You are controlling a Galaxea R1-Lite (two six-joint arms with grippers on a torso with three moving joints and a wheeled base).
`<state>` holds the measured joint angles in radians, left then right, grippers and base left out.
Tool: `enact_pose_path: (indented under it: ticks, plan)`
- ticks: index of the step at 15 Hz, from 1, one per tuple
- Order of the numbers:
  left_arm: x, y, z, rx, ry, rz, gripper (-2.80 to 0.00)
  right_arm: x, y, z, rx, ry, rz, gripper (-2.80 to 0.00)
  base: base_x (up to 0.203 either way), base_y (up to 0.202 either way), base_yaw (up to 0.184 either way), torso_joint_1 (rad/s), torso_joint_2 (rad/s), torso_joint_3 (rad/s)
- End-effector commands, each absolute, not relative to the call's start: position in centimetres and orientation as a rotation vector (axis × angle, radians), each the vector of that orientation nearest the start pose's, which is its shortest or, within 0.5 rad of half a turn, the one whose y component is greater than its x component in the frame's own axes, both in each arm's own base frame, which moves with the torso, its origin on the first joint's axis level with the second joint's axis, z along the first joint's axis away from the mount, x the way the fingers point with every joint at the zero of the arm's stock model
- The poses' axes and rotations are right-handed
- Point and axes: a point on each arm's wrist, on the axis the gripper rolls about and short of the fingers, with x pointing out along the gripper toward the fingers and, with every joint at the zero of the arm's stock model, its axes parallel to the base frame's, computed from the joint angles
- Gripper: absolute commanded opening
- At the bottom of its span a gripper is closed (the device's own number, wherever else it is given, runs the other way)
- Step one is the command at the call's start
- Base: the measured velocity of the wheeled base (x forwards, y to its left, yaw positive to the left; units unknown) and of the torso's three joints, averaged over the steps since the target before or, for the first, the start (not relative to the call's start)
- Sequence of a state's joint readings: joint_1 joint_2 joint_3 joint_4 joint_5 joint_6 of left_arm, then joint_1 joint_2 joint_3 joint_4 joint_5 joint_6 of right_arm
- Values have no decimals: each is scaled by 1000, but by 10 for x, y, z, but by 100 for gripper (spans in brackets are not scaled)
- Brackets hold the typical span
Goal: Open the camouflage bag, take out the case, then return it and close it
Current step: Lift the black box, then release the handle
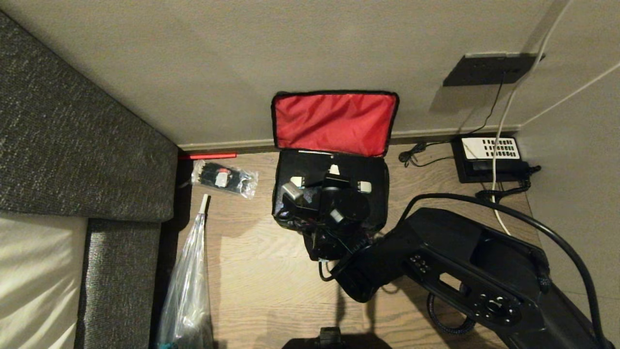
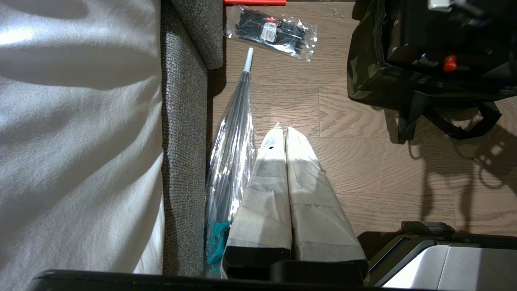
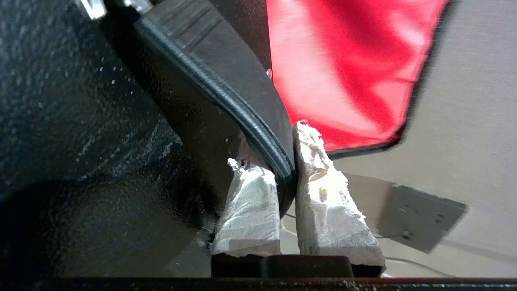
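Observation:
The camouflage bag (image 1: 381, 194) stands open on the wood floor by the wall, its red-lined lid (image 1: 334, 123) leaning back against the wall. My right arm's wrist (image 1: 334, 208) hangs over the bag's opening and hides most of the inside. In the right wrist view my right gripper (image 3: 278, 149) is shut on the handle of the black case (image 3: 80, 121), with the red lid (image 3: 343, 72) behind it. My left gripper (image 2: 284, 131) hangs shut and empty above the floor, well to the left of the bag (image 2: 363, 76).
A packet of black ties (image 1: 225, 178) and a clear umbrella (image 1: 189, 281) lie left of the bag, beside the grey sofa (image 1: 72, 155). A black telephone (image 1: 487, 157) with cords sits in the right corner under a wall plate (image 1: 487, 70).

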<state>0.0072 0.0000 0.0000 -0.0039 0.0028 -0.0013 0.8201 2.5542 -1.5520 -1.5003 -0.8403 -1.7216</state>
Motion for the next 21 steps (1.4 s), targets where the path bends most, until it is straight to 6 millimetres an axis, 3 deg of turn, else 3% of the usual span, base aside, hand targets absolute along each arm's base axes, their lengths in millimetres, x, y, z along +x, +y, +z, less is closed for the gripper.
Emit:
enact_pose_path:
  ticks: [1,5,14,21]
  plan:
    - [-23,0,76,-2,-3,11,-280,334,349,127,-1310,-231,-299,-280,0,0,0,0,0,0]
    - [-23,0,75,-2,-4,11,-280,318,352,139,-1304,-240,-281,-280,0,0,0,0,0,0]
    - [-23,0,76,-2,-3,11,-280,300,332,190,-1313,-229,-308,-280,0,0,0,0,0,0]
    - [-23,0,76,-2,-3,12,-280,287,318,214,-1329,-219,-313,-280,0,0,0,0,0,0]
